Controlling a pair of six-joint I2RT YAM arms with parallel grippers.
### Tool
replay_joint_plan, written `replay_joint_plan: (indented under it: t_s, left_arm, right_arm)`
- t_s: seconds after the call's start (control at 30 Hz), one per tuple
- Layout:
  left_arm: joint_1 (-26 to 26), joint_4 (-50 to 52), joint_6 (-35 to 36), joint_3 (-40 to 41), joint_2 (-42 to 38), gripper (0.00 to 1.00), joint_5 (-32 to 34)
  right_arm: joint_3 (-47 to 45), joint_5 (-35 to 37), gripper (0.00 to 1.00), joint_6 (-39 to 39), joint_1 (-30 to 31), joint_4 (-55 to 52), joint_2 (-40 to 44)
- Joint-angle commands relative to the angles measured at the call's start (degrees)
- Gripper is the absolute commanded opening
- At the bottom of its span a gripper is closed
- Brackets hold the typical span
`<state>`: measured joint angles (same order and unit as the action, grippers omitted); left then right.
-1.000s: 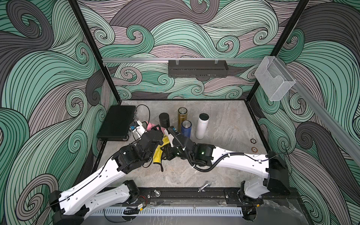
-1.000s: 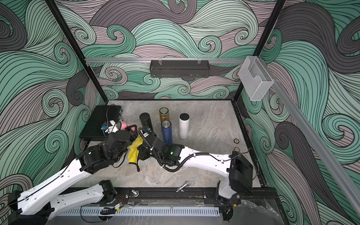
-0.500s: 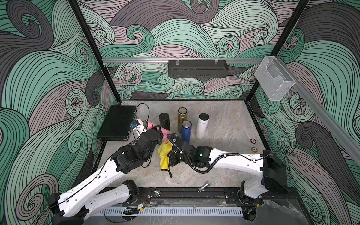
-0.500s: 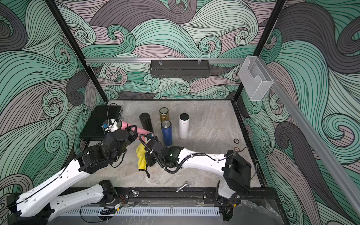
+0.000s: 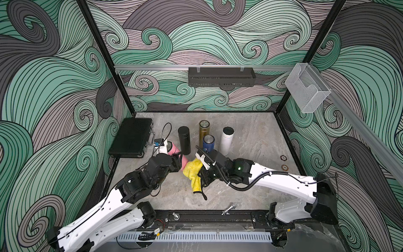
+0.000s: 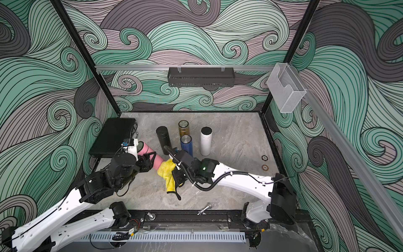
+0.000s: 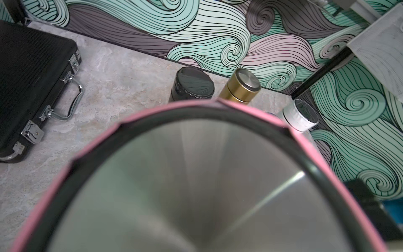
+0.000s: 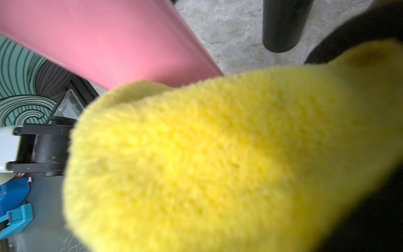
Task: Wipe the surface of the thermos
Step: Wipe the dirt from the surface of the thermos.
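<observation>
Surface: grey marbled tabletop (image 5: 250, 135), walled in on three sides by panels printed with green and mauve waves. A black rack (image 5: 221, 76) hangs on the back wall and a clear plastic bin (image 5: 307, 87) on the side rail. A black case (image 5: 133, 137) lies flat at the far corner on the left arm's side. Four thermoses stand upright mid-table: black (image 5: 184, 139), gold (image 5: 204, 131), blue (image 5: 208, 143), white (image 5: 226, 140). Two small rings (image 5: 283, 157) sit near the opposite edge, and a bolt (image 5: 229, 206) lies at the front.

Task item: the pink thermos (image 5: 175, 149) is tilted, just in front of the case and beside the black thermos. My left gripper (image 5: 179, 161) is clamped around its body. The left wrist view is almost filled by one steel end of it.

My right gripper (image 5: 200, 174) is pinched on the yellow cloth (image 5: 194, 172). The cloth is bunched against the lower end of the pink thermos, with a tail hanging down to the table.

Change over the last second: the cloth was further along, close under the left gripper. It has now slid off to the thermos's end as the right arm drew back toward its own side. More of the pink body shows. The standing thermoses, case and rings have not moved.
</observation>
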<state>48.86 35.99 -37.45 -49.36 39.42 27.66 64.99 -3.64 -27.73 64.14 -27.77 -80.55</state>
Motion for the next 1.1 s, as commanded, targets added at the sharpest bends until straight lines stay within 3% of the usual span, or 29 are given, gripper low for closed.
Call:
replay_joint_plan:
  t_s: [0.0, 0.17, 0.4, 0.53, 0.7, 0.87, 1.07]
  left_arm:
    - [-0.3, -4.3, 9.8, 0.4, -2.7, 0.00, -1.6]
    - [-0.3, -4.1, 13.9, 0.6, -2.9, 0.00, -6.1]
    - [-0.3, -6.9, 15.9, 2.2, -2.7, 0.00, -12.3]
    - [-0.3, -10.9, 16.0, 4.8, -4.8, 0.00, -13.7]
    - [-0.3, -13.9, 16.8, 6.7, -7.2, 0.00, -14.1]
    - [-0.3, -13.5, 19.7, 5.3, -5.0, 0.00, -19.3]
    - [-0.3, -14.2, 23.8, 4.2, -2.6, 0.00, -27.0]
  right_arm:
    - [-1.0, -5.3, 0.00, 1.7, -2.0, -2.7, 2.9]
    - [-2.7, -12.8, 0.00, 0.8, -6.8, 0.7, 8.7]
    - [2.0, -19.7, 0.00, 0.1, -8.0, 2.5, 4.6]
    - [-1.0, -19.8, 0.00, -2.1, -7.8, 3.7, 2.4]
    - [-5.1, -11.4, 0.00, -3.0, -6.9, -1.7, 0.4]
    - [-5.4, -8.6, 0.00, -2.0, -7.1, -3.4, 2.8]
    - [-1.2, -19.1, 0.00, 3.4, -12.0, -4.3, 7.7]
